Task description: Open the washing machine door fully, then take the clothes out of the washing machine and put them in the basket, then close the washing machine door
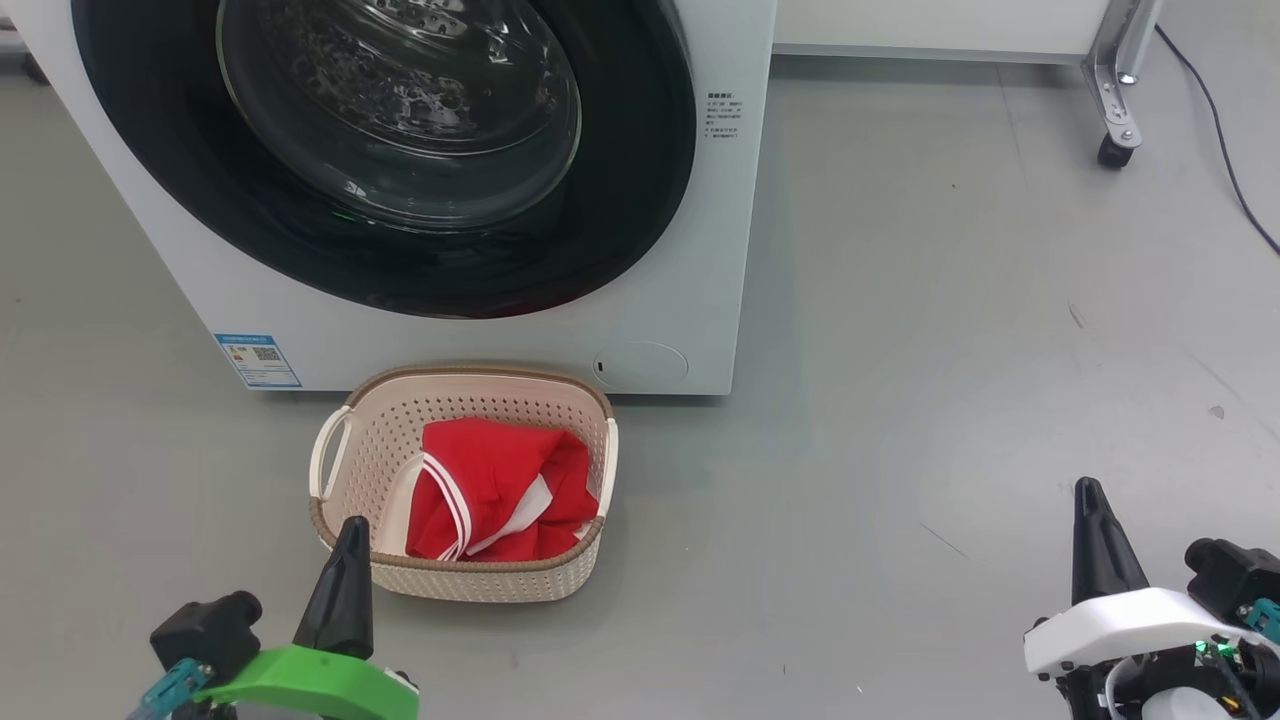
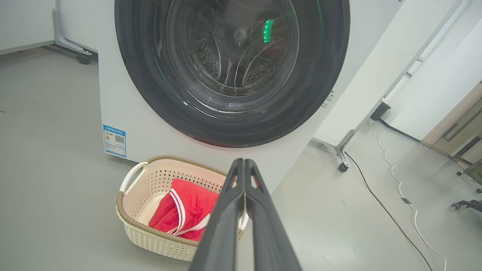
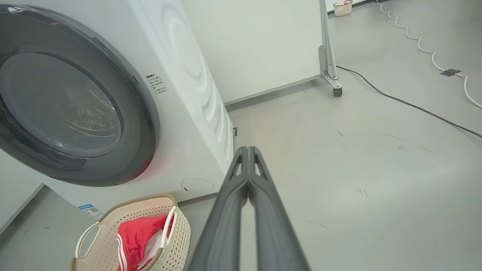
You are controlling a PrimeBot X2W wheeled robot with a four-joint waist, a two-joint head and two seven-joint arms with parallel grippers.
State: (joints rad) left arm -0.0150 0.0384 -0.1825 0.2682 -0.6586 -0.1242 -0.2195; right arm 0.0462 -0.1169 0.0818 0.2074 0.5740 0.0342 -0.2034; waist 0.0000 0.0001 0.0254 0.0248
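Note:
The white washing machine (image 1: pixel 690 250) stands ahead with its black-rimmed glass door (image 1: pixel 400 110) flat against the front. Right before it on the floor sits the cream basket (image 1: pixel 465 585), and the red clothes (image 1: pixel 495 490) with white trim lie inside it. My left gripper (image 1: pixel 350 530) hovers at the basket's near left corner, fingers pressed together and empty. My right gripper (image 1: pixel 1090 495) is far to the right over bare floor, also shut and empty. In the left wrist view the door (image 2: pixel 233 67), basket (image 2: pixel 150 233) and clothes (image 2: pixel 184 210) show beyond the gripper (image 2: pixel 241 162).
A caster foot of a metal frame (image 1: pixel 1118 140) stands at the back right, with a dark cable (image 1: pixel 1220 140) running along the floor. A white wall panel (image 1: pixel 940 25) lies behind. Grey floor (image 1: pixel 950 400) stretches to the right of the washer.

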